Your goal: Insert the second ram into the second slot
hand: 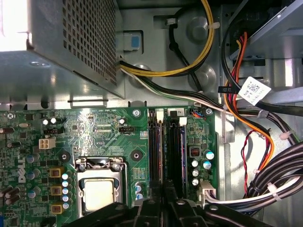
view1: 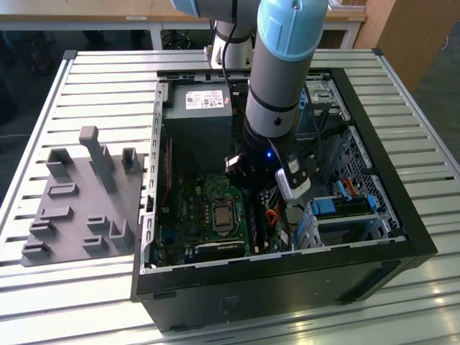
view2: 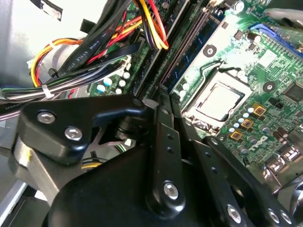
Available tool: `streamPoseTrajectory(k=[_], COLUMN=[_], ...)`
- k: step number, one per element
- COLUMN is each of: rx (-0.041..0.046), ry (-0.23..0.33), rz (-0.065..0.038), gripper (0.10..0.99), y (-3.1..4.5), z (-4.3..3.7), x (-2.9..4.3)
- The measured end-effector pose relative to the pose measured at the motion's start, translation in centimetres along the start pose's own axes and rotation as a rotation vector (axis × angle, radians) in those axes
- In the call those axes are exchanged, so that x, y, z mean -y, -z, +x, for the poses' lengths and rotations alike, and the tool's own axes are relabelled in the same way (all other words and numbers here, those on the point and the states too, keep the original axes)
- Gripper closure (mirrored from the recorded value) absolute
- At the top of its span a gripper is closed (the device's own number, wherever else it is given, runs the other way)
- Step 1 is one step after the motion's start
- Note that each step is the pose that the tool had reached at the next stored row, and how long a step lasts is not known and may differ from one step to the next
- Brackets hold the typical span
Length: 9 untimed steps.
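My gripper (view1: 257,195) is low inside the open computer case (view1: 402,237), over the memory slots (hand: 176,151) next to the processor socket (hand: 99,189). In both wrist views its black fingers (hand: 147,208) are closed together. Their tips sit on a thin bluish stick standing on edge along the slot row, the second ram (view2: 189,47). In the first wrist view the stick is a narrow dark line (hand: 164,151) running away from my gripper (hand: 164,191). How deep it sits in the slot is hidden by the fingers (view2: 165,142).
Cable bundles (hand: 265,184) run close beside the slots, and the power supply (view1: 198,108) lies at the case's far end. Blue drive-bay clips (view1: 338,208) are on the exterior view's right. A grey fixture plate with upright holders (view1: 86,208) lies outside the case on the exterior view's left.
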<state>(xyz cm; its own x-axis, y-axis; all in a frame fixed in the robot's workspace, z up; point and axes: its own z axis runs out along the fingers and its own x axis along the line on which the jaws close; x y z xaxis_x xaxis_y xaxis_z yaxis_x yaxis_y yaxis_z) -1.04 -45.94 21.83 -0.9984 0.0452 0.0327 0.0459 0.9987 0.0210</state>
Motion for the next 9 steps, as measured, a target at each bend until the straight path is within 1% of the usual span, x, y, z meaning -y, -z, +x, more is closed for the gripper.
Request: streamPoseTrajectory(k=[1, 9], rx=[0.0, -0.0004], ry=[0.0, 0.002], rz=[0.0, 0.0], gripper=[0.957, 0.969], y=[0.0, 0.05], z=[0.0, -0.08], x=[0.0, -0.01])
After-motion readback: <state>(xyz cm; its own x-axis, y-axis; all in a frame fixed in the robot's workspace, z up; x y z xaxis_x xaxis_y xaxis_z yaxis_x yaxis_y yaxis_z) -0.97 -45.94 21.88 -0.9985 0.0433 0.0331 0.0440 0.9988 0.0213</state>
